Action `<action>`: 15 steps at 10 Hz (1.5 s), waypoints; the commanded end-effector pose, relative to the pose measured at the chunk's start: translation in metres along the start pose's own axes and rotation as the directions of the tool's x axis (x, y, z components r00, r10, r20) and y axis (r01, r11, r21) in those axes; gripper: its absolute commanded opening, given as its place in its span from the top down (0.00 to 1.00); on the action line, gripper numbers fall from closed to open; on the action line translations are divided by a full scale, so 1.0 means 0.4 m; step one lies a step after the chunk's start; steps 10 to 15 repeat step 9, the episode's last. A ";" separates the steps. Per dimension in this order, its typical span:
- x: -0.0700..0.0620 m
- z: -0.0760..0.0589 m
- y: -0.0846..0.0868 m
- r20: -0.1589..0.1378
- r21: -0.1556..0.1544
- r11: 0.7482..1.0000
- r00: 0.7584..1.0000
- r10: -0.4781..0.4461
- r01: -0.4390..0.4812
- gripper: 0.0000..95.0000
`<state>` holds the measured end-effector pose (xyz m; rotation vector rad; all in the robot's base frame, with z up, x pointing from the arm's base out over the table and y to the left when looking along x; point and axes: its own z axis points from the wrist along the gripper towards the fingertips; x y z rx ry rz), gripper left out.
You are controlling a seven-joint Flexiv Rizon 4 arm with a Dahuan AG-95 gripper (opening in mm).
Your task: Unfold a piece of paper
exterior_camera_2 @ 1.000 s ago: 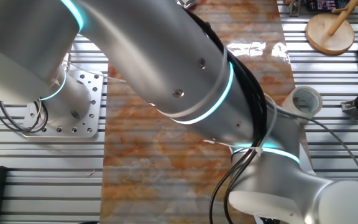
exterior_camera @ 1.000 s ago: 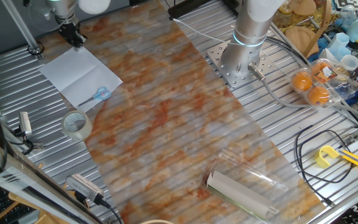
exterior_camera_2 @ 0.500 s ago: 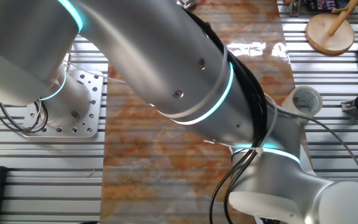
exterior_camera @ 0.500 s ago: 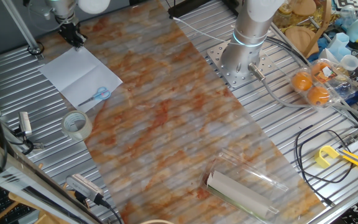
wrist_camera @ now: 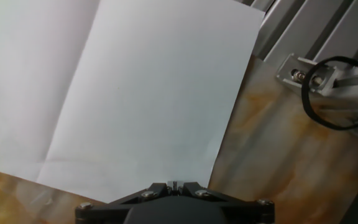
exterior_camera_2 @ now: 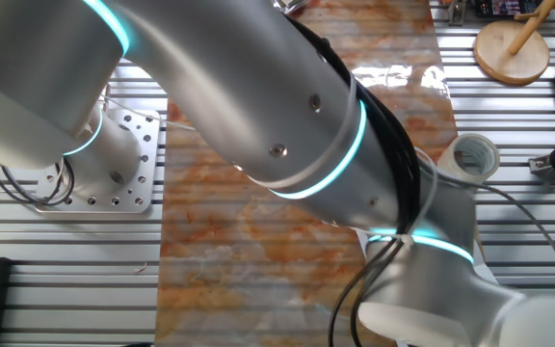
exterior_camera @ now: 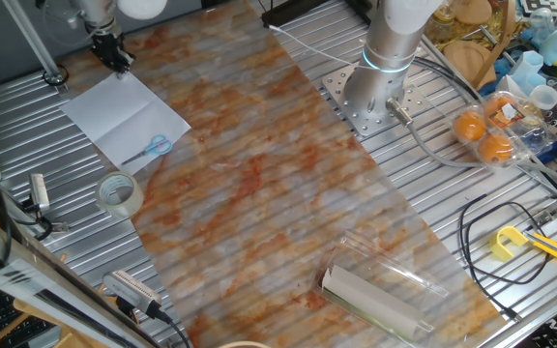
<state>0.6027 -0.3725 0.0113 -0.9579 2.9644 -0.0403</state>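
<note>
The piece of paper [exterior_camera: 124, 118] lies flat and open at the table's far left, mostly on the orange mat with only its left corner over the metal slats, with a crease across it and a pair of scissors with light-blue handles [exterior_camera: 153, 147] near its front edge. My gripper [exterior_camera: 119, 66] hangs just over the paper's far corner, its jaws together with nothing between them. In the hand view the paper [wrist_camera: 135, 93] fills the frame below the closed gripper [wrist_camera: 174, 183]. In the other fixed view my arm hides the paper.
A translucent tape roll [exterior_camera: 120, 193] sits just in front of the paper and shows in the other fixed view too [exterior_camera_2: 474, 155]. A rolled sheet in clear plastic [exterior_camera: 375, 295] lies at front right. Oranges [exterior_camera: 483, 135] and the arm base [exterior_camera: 380, 87] stand at the right. A metal bracket [wrist_camera: 297, 71] is beside the paper.
The gripper has stayed just over the paper's corner. The paper has not moved.
</note>
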 end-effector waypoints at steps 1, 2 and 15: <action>-0.004 -0.002 0.001 0.004 -0.012 1.000 1.000 0.002 -0.002 1.00; -0.004 -0.002 0.001 0.005 -0.014 1.000 1.000 0.002 -0.001 1.00; -0.006 -0.008 0.000 -0.002 -0.017 1.000 1.000 -0.001 0.001 1.00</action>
